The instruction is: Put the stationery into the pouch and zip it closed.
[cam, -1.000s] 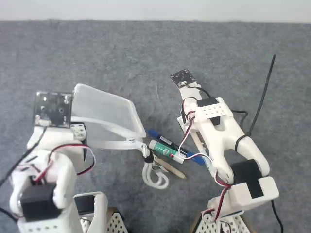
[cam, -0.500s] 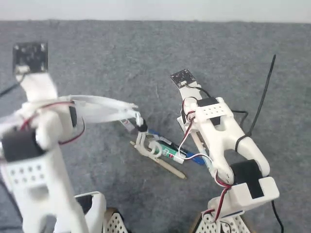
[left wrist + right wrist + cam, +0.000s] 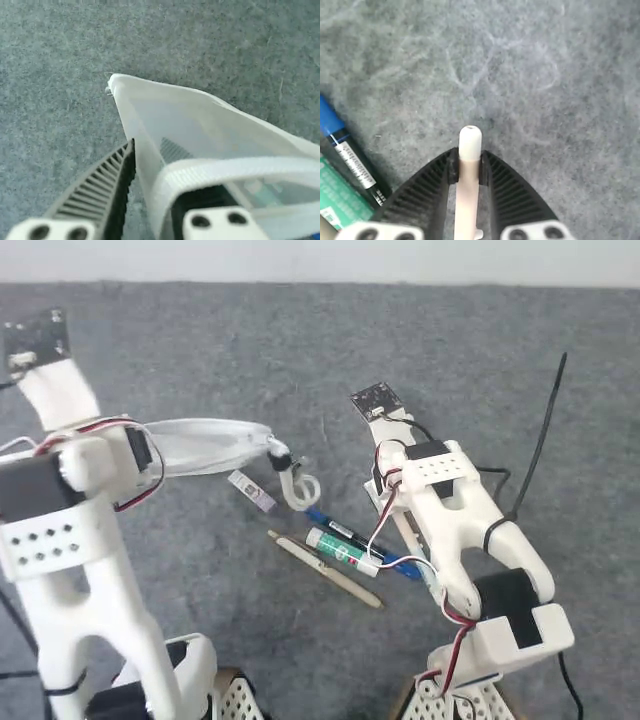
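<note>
Fingers of the left gripper (image 3: 150, 155) are slightly open around the wall of the translucent white pouch (image 3: 210, 125), one ribbed black finger outside it and the other showing through the material. In the high view the left arm stands at the left of the desk (image 3: 200, 340) and holds the pouch (image 3: 210, 445) up off the surface, reaching rightward from the arm and seen nearly edge-on. A white cord loop (image 3: 300, 488) hangs from the pouch's right end. A small white and purple piece (image 3: 252, 490) lies on the desk just left of that loop. The right gripper (image 3: 470, 157) is clamped on a white pen (image 3: 470, 137), whose rounded tip pokes out past the fingertips just above the grey desk. The other stationery lies on the desk between the two arms. A blue pen (image 3: 345, 530) and a green-labelled tube (image 3: 340, 548) lie side by side, with a tan stick (image 3: 325, 570) on their near side. A black cable (image 3: 540, 440) runs along the right.
</note>
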Motion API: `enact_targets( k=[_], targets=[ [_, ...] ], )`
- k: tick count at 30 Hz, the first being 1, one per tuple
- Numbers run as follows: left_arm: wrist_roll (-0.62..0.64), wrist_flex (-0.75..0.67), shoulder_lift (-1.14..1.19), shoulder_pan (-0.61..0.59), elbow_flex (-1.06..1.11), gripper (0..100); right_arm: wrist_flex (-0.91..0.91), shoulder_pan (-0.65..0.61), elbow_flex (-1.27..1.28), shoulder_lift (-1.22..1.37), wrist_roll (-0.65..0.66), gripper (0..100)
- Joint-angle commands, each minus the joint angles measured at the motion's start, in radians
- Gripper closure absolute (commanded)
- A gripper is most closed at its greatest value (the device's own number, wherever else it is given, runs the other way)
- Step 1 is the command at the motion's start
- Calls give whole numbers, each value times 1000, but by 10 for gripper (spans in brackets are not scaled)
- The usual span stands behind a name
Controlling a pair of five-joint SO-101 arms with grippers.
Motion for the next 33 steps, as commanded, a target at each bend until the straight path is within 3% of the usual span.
enact_targets(
  k=[1,10,26,33],
  targets=[
    [18,20,0,-6,-50,909,-4,4,-5,-71,-9,991],
    [-23,-18,0,-8,-22,986,-4,4,-5,-71,-9,991],
    [-89,-183,0,-3,239,991,24,2,-11,-79,-6,991],
    [-54,-189,0,-3,213,991,114,-61,6,-317,-9,991]
  ],
)
